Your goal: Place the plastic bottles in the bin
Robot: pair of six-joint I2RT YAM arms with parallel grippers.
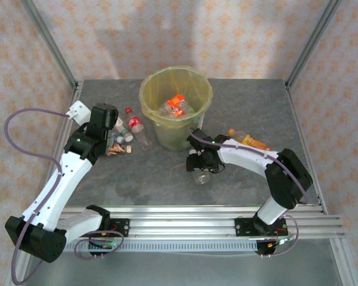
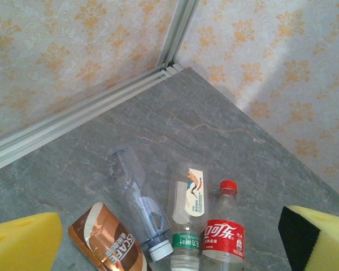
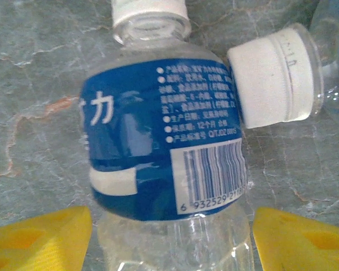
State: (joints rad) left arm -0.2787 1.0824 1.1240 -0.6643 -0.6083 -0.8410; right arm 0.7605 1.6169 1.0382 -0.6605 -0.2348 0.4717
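The bin (image 1: 167,134), pale yellow-green with a yellow bag, stands at the back middle with bottles (image 1: 176,105) inside. Just in front of it my right gripper (image 1: 201,170) hangs over a clear bottle (image 1: 201,177) lying on the table. The right wrist view shows that blue-labelled bottle (image 3: 158,141) between the yellow pads (image 3: 39,237), with a thin gap on each side; the right gripper (image 3: 172,240) is open. My left gripper (image 2: 169,237) is wide open above several bottles: red-labelled (image 2: 225,237), green-labelled (image 2: 187,214), white-capped (image 2: 138,197) and brown-labelled (image 2: 107,243).
A second bottle's white cap (image 3: 274,79) touches the blue-labelled bottle's shoulder. An orange-labelled bottle (image 1: 250,141) lies behind the right forearm. Patterned walls and metal frame rails (image 2: 73,121) close the table's back and sides.
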